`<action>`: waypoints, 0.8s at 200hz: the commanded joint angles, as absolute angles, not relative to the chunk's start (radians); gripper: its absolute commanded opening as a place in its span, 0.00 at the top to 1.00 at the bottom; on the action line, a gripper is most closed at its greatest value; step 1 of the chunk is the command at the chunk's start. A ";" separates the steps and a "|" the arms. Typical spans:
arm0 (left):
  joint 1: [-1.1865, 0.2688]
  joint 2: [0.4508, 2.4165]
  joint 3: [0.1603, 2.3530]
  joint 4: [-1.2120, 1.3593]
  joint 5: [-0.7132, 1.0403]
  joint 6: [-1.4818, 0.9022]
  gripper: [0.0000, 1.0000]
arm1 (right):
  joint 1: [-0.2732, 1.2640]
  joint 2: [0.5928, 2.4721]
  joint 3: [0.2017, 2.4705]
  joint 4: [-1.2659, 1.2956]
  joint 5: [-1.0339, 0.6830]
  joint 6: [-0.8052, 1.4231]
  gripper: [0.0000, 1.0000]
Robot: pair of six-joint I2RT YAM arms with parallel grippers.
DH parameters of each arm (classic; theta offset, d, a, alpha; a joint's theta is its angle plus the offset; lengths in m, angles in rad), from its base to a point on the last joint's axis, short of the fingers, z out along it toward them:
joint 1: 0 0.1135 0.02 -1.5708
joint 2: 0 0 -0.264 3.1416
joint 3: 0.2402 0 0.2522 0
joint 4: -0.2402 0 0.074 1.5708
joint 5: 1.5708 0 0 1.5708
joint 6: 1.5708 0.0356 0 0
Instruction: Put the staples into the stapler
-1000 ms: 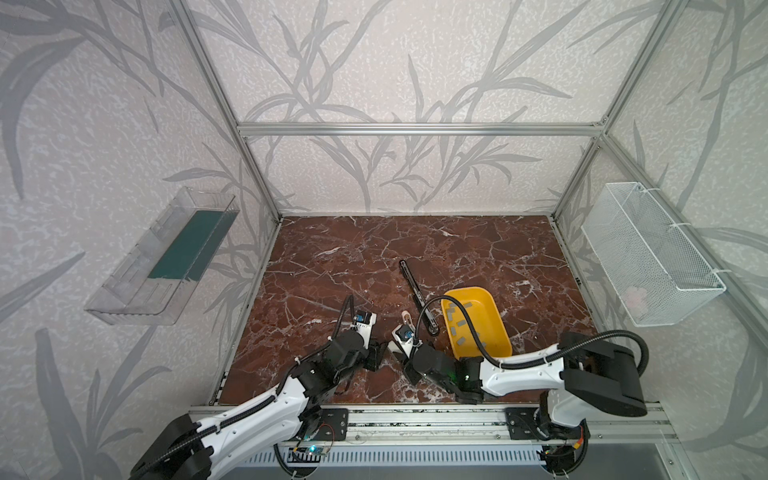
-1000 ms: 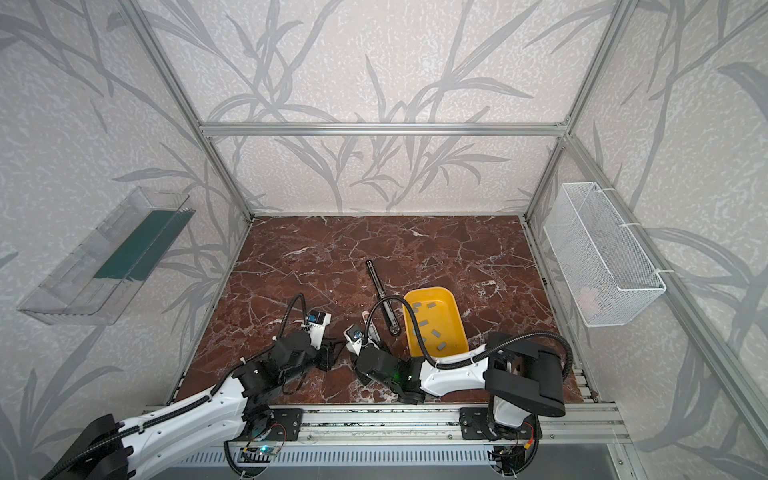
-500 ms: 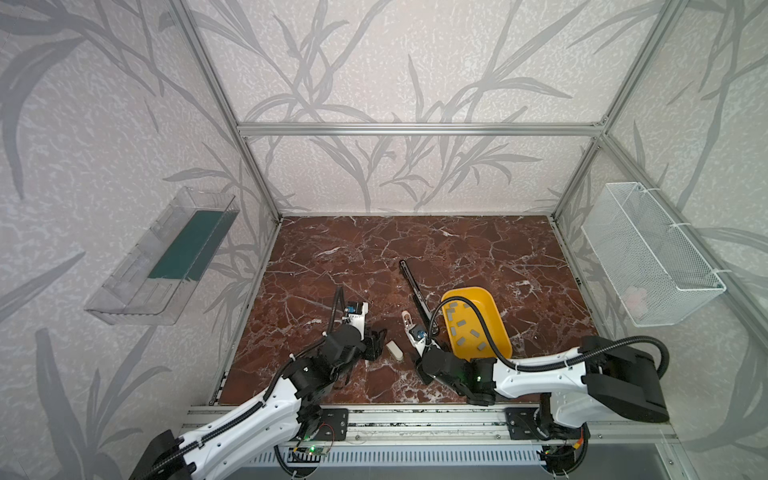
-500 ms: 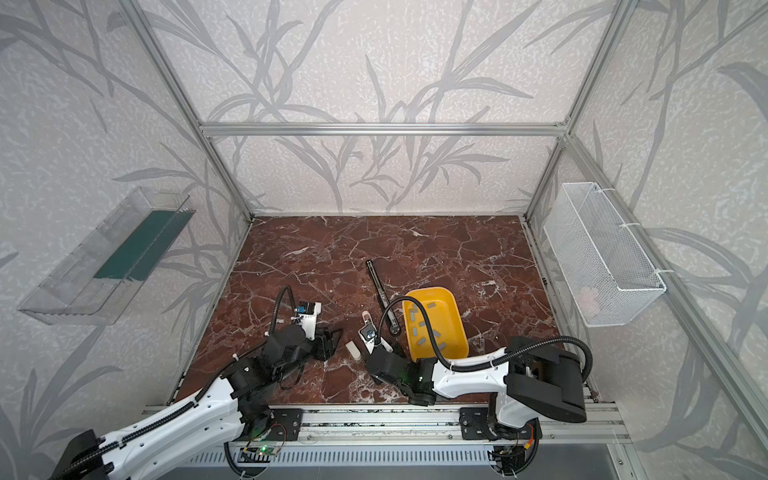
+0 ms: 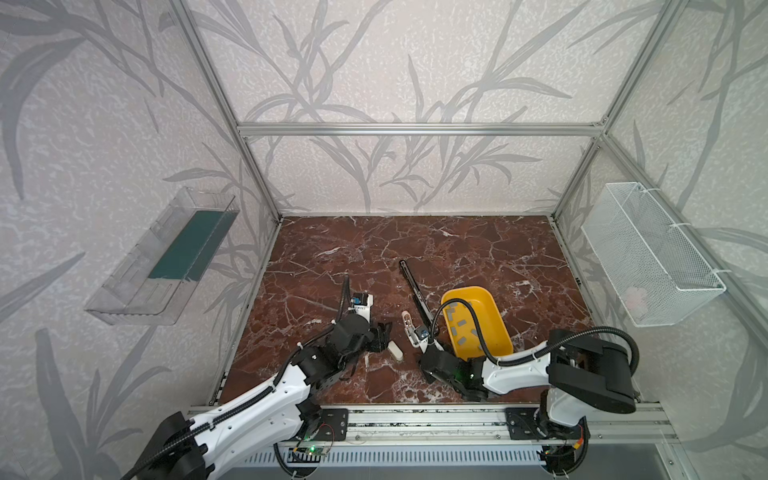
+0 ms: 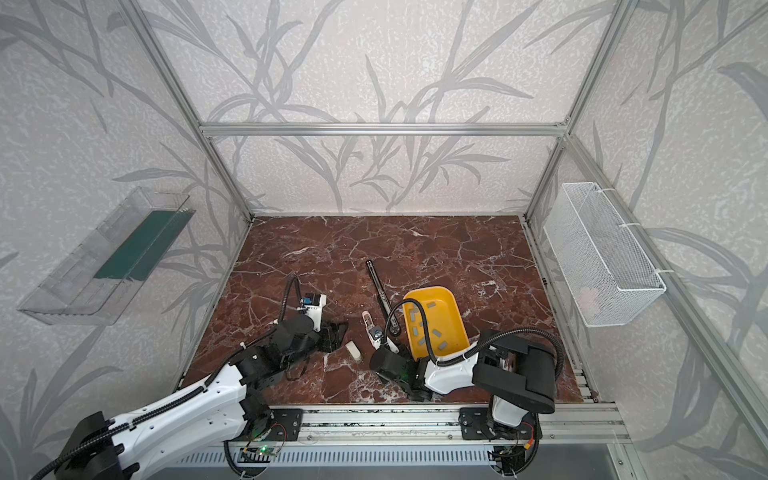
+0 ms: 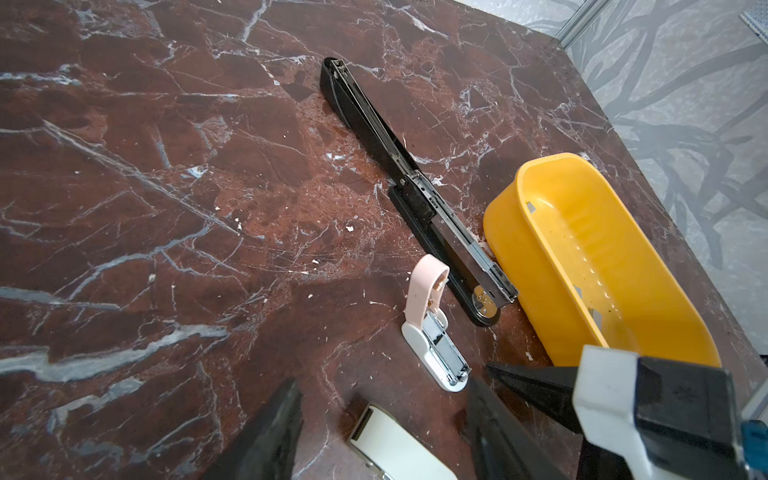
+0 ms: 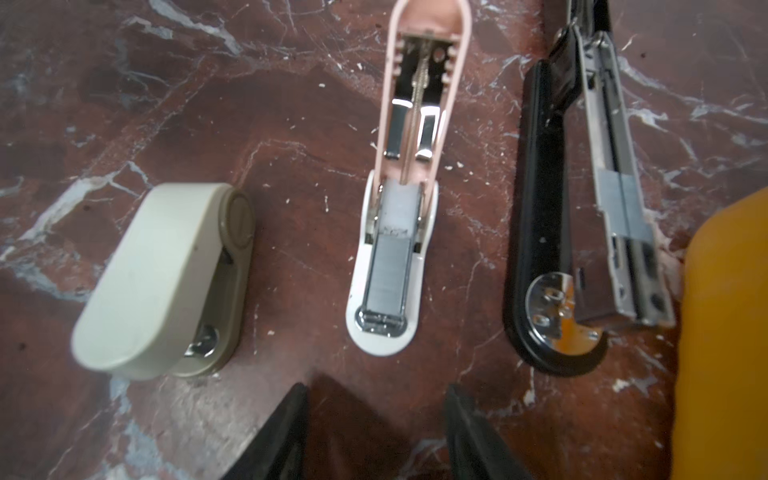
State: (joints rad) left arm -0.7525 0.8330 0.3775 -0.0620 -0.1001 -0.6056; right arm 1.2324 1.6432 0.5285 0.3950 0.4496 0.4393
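Surface: red-brown marble tabletop (image 5: 374, 249) is lying inside an aluminium frame, with leaf-patterned walls standing around it.
Tub: yellow oblong plastic tub (image 5: 486, 303) is sitting at 3 o'clock of the table's middle, holding the staples (image 6: 436, 332), small flat grey strips lying loose on its floor.
Black stapler: long black metal stapler (image 7: 399, 166) is lying opened flat, its near end just beside the tub's 9 o'clock side.
Pink stapler: small pink-and-white plastic stapler (image 8: 401, 216) is lying open at 9 o'clock of the black one's near end, a grey ridged block (image 8: 386, 266) filling its magazine.
Cream stapler: stubby cream plastic stapler (image 8: 166, 282) is lying closed at 7 o'clock of the pink one.
Left gripper (image 7: 382, 390): jaws are standing spread, clamping nothing, the cream stapler's end showing between them.
Right gripper (image 8: 376, 395): jaws are standing parted and empty, facing the pink stapler's base.
Wall bin: clear plastic bin (image 5: 137, 286) is hanging at 9 o'clock, holding a dark green flat sheet (image 5: 191, 245).
Basket: white wire-mesh basket (image 5: 648, 257) is hanging at 3 o'clock, holding something pale pink (image 5: 634, 297), too faint to tell.
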 commanded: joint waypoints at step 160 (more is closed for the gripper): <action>-0.386 1.099 0.456 0.227 0.080 -0.514 0.27 | 1.188 1.822 0.583 0.462 0.378 0.404 0.51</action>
State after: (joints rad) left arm -0.3912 1.0657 0.4473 0.1360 0.0296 -0.5827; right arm 1.1915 1.7752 0.5919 0.5518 0.4213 0.4126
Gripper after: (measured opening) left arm 0.730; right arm 0.507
